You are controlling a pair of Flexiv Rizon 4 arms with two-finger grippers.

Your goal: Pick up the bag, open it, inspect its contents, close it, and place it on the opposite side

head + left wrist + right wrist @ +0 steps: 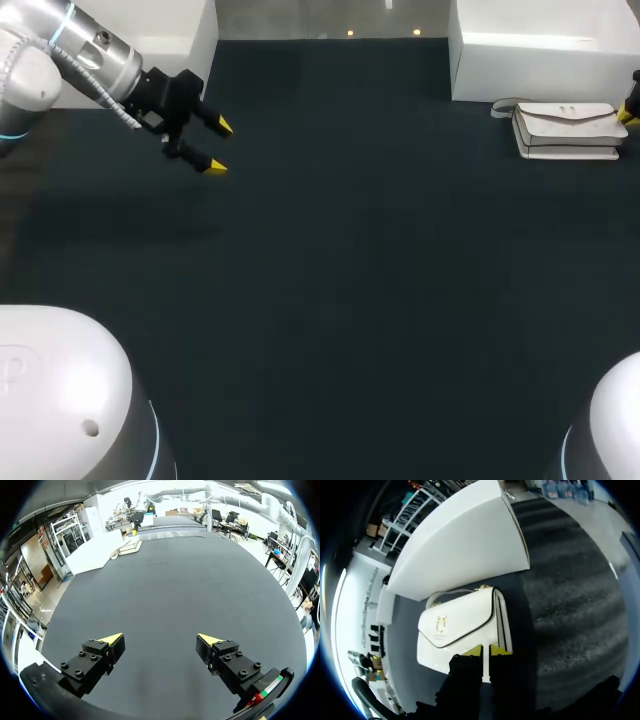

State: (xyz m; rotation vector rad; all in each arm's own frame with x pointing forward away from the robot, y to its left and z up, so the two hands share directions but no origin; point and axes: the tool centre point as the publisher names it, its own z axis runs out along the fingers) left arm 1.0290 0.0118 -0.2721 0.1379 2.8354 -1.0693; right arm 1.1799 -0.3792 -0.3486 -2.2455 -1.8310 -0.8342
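Observation:
A white handbag (565, 128) with a flap and a gold clasp lies at the table's far right, in front of a white box. My right gripper (630, 112) is at the bag's right end, mostly cut off by the view's edge. In the right wrist view its fingers stand almost together over the near edge of the bag (460, 625), a thin white sliver of it showing between the yellow tips of the gripper (486, 651). My left gripper (218, 146) hangs open at the far left, holding nothing. From the left wrist the bag (131, 545) is small and far ahead of the open left gripper (160, 640).
A large white box (540, 50) stands behind the bag at the back right, seen close behind it as the box (460, 540) in the right wrist view. Another white block (180, 25) is at the back left. Dark table surface (350, 250) stretches between the arms.

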